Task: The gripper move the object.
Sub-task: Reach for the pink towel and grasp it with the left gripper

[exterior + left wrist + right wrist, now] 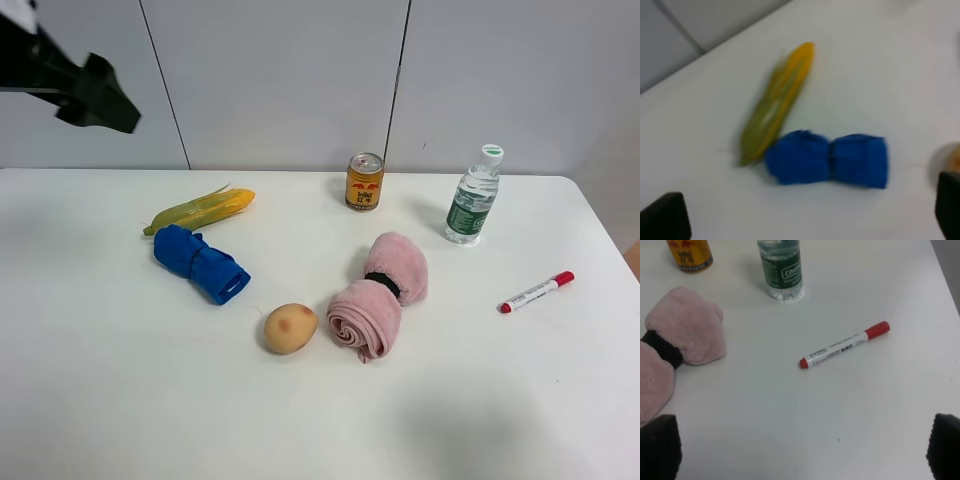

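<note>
Fingers spread wide, the left gripper point(805, 215) is hovering before the blue cloth point(827, 159) (corn point(777, 100) just beyond it); the right gripper point(800, 447), likewise parted, is facing the red marker point(845, 345).

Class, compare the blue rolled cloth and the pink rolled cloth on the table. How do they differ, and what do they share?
Colour: the blue cloth is bright blue, the pink cloth pale pink.
Size: the pink cloth looks bulkier and fluffier than the blue cloth.
Neighbours: the blue cloth lies beside the corn, the pink cloth beside the potato.
Both are rolled, cinched at the middle, and lie on the white table.
</note>
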